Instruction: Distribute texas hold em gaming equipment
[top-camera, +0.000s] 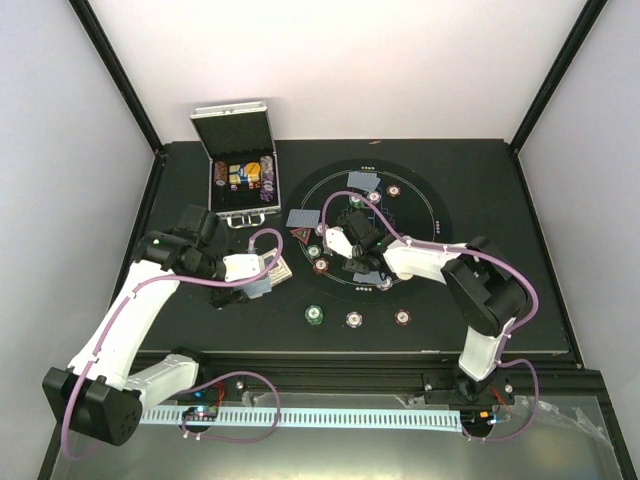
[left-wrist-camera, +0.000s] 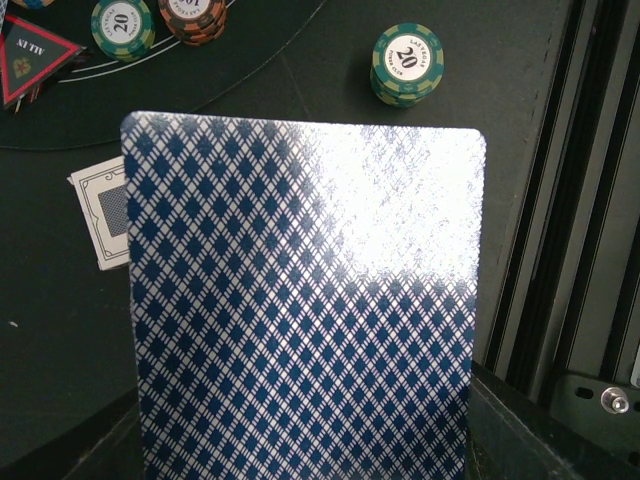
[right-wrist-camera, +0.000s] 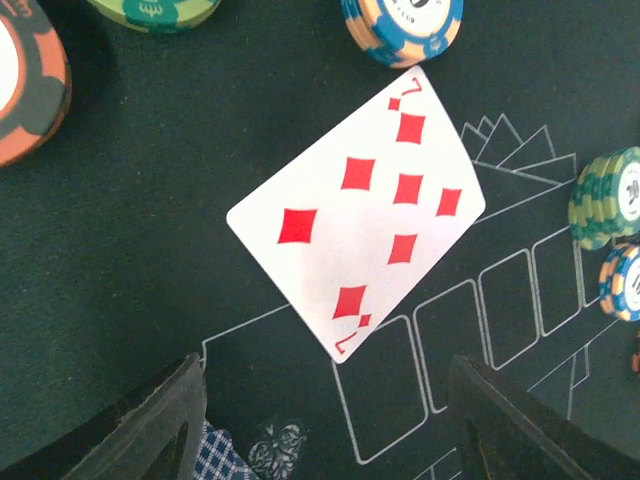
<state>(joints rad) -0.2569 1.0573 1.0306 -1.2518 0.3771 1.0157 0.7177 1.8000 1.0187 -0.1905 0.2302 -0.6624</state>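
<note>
My left gripper (top-camera: 265, 272) is shut on a playing card with a blue diamond-pattern back (left-wrist-camera: 300, 300) that fills the left wrist view, left of the round black mat (top-camera: 420, 215). A second bordered card (left-wrist-camera: 103, 212) peeks out behind it. My right gripper (top-camera: 357, 228) is open over the mat's middle (right-wrist-camera: 330, 440), just above a face-up seven of diamonds (right-wrist-camera: 355, 210). Face-down cards (top-camera: 365, 181) (top-camera: 300, 217), a red triangle token (left-wrist-camera: 30, 60) and chip stacks (left-wrist-camera: 407, 62) (top-camera: 354, 319) (top-camera: 402, 316) lie on and around the mat.
The open silver case (top-camera: 240, 170) stands at the back left of the table. More chip stacks (right-wrist-camera: 400, 25) (right-wrist-camera: 605, 200) (right-wrist-camera: 20, 80) ring the seven. A checked card corner (right-wrist-camera: 215, 455) shows by my right gripper's left finger. A rail (top-camera: 330, 415) runs along the near edge.
</note>
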